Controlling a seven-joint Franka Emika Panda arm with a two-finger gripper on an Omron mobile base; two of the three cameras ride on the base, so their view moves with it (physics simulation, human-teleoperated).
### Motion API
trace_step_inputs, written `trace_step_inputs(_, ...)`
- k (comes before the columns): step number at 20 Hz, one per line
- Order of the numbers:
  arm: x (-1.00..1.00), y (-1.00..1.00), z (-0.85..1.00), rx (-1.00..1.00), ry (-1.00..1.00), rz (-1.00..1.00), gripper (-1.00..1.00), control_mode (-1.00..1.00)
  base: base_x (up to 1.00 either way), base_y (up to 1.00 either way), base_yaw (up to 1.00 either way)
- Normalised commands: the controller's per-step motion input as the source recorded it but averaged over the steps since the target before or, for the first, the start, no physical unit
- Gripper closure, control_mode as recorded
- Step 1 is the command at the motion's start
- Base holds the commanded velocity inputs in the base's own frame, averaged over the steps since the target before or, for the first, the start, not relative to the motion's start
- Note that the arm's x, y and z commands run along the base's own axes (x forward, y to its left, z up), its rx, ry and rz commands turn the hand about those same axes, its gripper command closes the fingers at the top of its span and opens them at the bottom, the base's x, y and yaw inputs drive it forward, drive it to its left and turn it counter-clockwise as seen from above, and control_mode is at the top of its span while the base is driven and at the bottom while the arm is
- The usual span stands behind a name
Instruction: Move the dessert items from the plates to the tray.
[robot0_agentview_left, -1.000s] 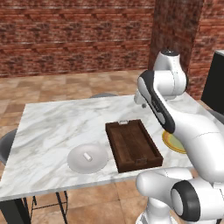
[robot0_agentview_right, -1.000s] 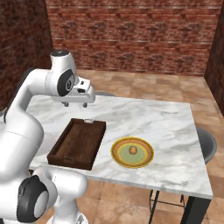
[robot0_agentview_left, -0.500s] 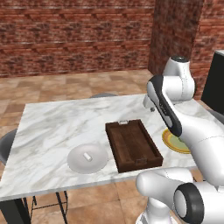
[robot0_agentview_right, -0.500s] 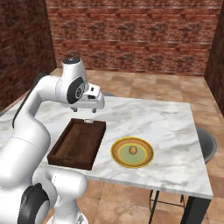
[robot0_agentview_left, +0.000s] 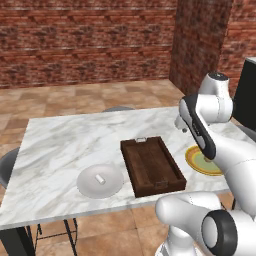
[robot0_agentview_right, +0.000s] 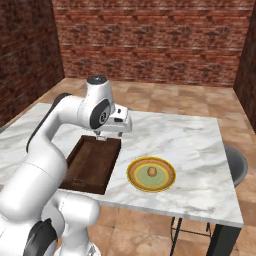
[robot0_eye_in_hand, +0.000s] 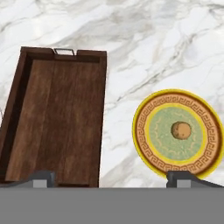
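The dark wooden tray (robot0_agentview_left: 151, 166) (robot0_agentview_right: 92, 162) (robot0_eye_in_hand: 54, 118) lies empty in the middle of the marble table. Left of it, a grey-white plate (robot0_agentview_left: 87, 186) carries the white stubby cylinder (robot0_agentview_left: 100, 178). On the tray's right, the yellow-rimmed plate (robot0_agentview_right: 135, 175) (robot0_eye_in_hand: 148, 131) (robot0_agentview_left: 197, 162) holds the orange-brown ball (robot0_agentview_right: 152, 171) (robot0_eye_in_hand: 180, 130). My gripper (robot0_agentview_right: 101, 138) (robot0_eye_in_hand: 111, 177) hangs open and empty above the tray's far end. In the hand view one fingertip (robot0_eye_in_hand: 41, 176) stands over the tray and the other over the plate's rim.
Dark round stools stand at the table's ends (robot0_agentview_right: 235, 162) (robot0_agentview_left: 7, 162) and behind it (robot0_agentview_left: 117, 108). Brick walls close the room at the back. My own arm covers part of the yellow-rimmed plate in the left base view.
The arm has swung to the right, carrying the hand from over the tray's far left part toward the yellow-rimmed plate. The gripper stays open.
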Motion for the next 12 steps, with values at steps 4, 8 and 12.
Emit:
trace_step_inputs(4,0.00,-0.42,-0.29,0.00,-0.01,0.00,-1.00,-1.00,0.00,0.00,0.00)
trace_step_inputs(8,0.00,-0.39,-0.29,0.00,-0.01,0.00,-1.00,-1.00,0.00,0.00,0.00)
trace_step_inputs(12,0.00,-0.36,-0.32,0.00,-0.02,0.00,-1.00,-1.00,0.00,0.00,0.00)
